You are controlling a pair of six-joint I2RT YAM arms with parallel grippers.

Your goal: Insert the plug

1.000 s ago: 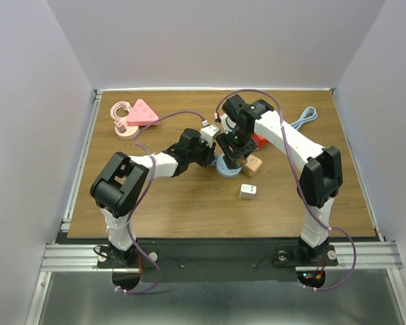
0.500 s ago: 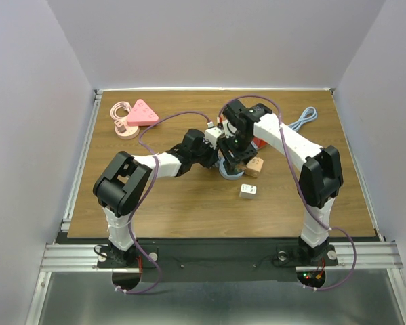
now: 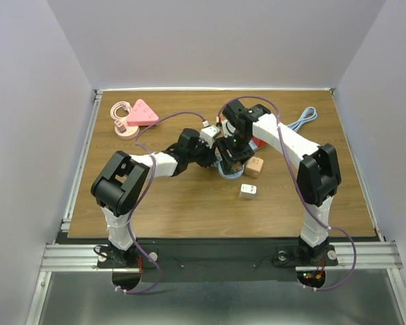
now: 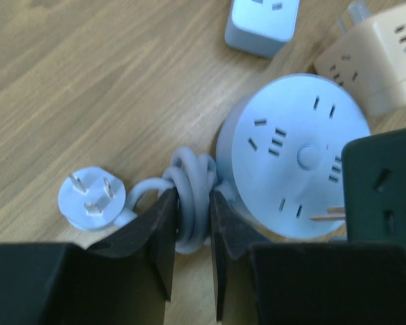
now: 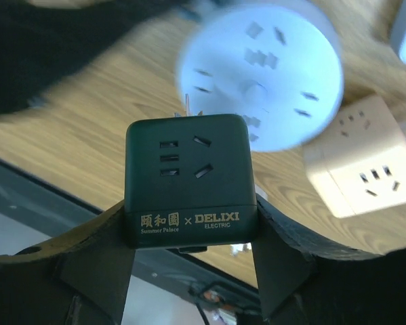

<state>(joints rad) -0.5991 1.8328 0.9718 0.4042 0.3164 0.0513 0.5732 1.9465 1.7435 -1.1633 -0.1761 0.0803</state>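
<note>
The top camera looks down on the whole counter [image 3: 189,203] from behind, while both wrist cameras peer down closely at the same round socket [image 4: 291,156].

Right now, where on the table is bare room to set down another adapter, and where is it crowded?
Bare wood runs along the near edge of the table, in front of the white cube, and at the far middle, right of the pink power strip. It is crowded at the centre: round socket, beige cube, left gripper, right gripper.
</note>
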